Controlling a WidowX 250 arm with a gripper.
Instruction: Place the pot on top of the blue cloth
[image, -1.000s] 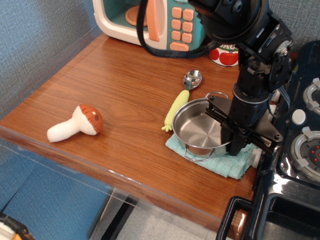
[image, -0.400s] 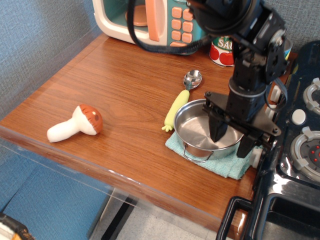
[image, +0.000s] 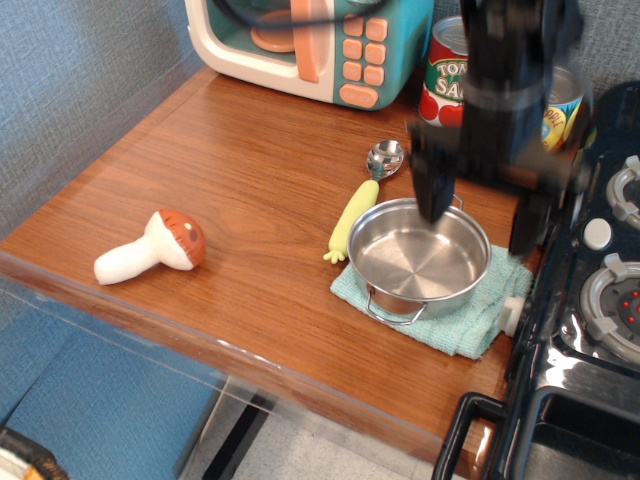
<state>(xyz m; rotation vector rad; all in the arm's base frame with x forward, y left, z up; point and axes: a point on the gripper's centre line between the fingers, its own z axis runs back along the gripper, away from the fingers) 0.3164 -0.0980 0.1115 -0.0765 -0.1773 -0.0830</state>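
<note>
Pot (image: 417, 262) sits flat on the blue cloth (image: 470, 322), cloth edges showing on its front & right sides, so placement looks done. Claw (image: 478, 205) hangs above the pot's back rim, fingers spread wide, holding nothing, clear of the metal; prob. opened to let go. Spoon (image: 365, 200) lies just left of pot on the counter (image: 250, 200).
</note>
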